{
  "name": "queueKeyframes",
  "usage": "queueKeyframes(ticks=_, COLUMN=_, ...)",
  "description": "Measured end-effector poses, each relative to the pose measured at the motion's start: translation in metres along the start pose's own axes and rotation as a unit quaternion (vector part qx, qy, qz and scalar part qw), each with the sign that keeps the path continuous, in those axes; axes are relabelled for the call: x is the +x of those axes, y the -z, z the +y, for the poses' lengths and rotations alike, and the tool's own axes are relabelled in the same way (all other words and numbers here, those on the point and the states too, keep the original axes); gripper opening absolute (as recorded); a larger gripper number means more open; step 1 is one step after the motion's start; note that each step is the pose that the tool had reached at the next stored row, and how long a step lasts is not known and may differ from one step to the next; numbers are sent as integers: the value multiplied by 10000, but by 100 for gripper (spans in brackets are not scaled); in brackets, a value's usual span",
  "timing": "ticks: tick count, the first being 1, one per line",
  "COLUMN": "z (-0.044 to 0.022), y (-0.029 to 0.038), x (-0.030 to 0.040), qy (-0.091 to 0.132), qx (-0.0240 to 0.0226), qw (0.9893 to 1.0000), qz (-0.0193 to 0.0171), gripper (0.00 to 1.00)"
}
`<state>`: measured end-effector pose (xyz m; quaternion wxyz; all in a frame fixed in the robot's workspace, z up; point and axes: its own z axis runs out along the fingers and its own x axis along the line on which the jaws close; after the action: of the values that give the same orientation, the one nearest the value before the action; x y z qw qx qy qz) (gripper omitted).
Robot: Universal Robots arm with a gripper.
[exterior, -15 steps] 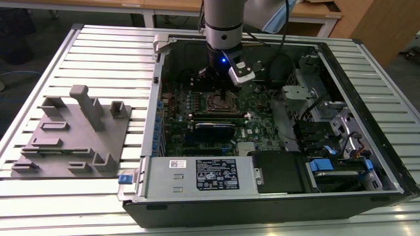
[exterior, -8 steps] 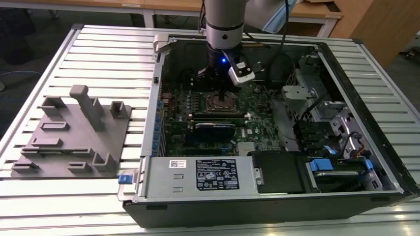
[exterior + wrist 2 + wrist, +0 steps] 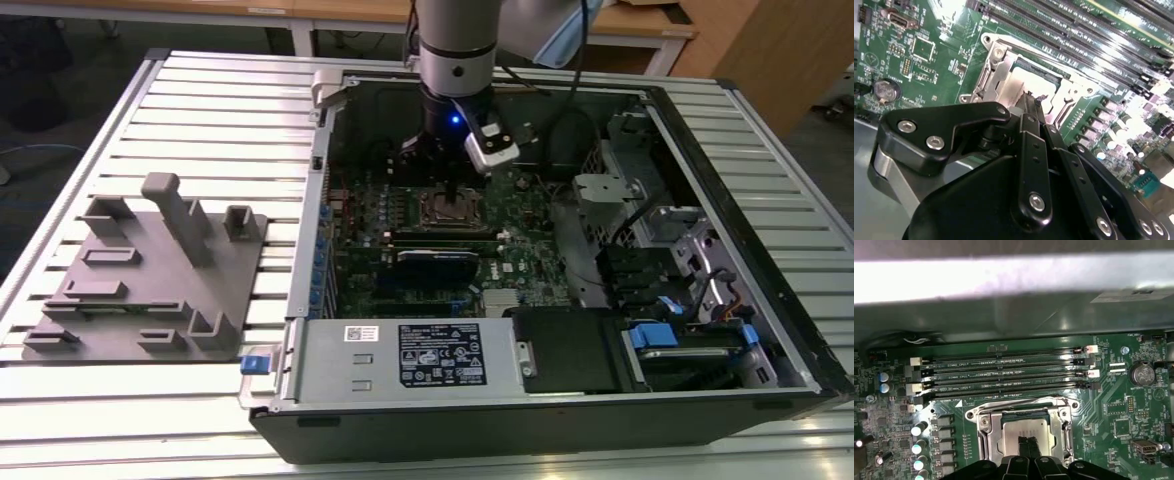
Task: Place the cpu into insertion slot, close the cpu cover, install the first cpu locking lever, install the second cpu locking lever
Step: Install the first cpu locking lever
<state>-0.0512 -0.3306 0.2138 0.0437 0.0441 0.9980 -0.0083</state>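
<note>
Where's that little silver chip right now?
The chip sits in its socket on the green board, beside the long memory slots, directly under the hand in the first wrist view.

An open computer case lies on a table of pale slatted metal. Inside it, a green motherboard carries long black memory slots, a round coin battery and rows of small silver capacitors. A grey labelled power-supply box sits along the case's near wall, with blue clips beside it. A grey moulded fixture tray rests on the table at the exterior view's left, apart from the case.
</note>
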Motion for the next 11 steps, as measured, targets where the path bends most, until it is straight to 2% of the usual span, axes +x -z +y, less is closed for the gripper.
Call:
queueKeyframes(ticks=3, z=-1, y=51, x=-5, qy=0, qx=1, qw=10000, qz=3, gripper=11)
queueKeyframes(ticks=11, z=3, y=52, x=-46, qy=0, qx=1, qw=10000, qz=5, gripper=11)
